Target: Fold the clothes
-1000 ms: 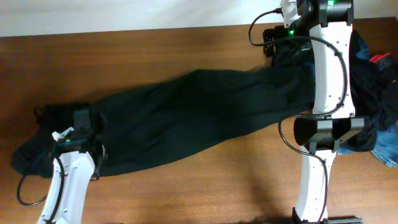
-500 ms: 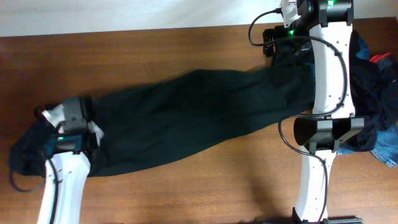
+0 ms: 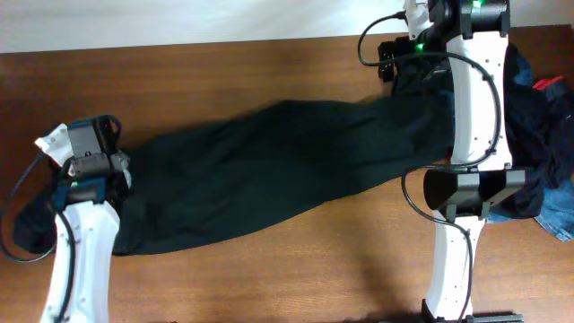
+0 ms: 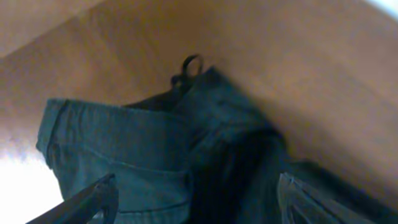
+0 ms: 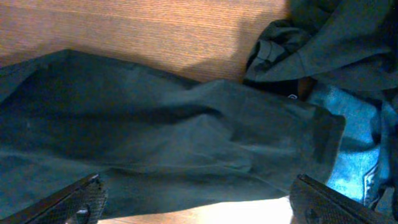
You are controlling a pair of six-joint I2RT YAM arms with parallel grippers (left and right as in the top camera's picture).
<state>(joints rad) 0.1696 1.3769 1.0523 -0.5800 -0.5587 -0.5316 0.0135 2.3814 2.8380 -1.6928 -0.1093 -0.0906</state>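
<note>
- Stretching diagonally across the wooden counter [image 3: 224, 63], dark matte trousers [image 3: 287, 170] lie flat, one end hidden under the right arm [image 3: 471, 108].
- Heaped garments [image 3: 538, 126], blue denim [image 3: 560, 220] among them, are cut off at the counter's right edge.
- Over the blurred, stitched waistband [image 4: 118, 155] the left claw [image 4: 196, 190] gapes; the right claw [image 5: 199, 199] spreads wide, gripping nothing.

1. A brown wooden desk [image 3: 269, 63] fills the overhead view.
2. Long dark trousers [image 3: 287, 161] lie stretched across it, waistband at the left.
3. At the right edge sits a heap of dark clothes [image 3: 538, 117], with blue denim [image 3: 560, 220] and a red piece [image 3: 549, 85].
</note>
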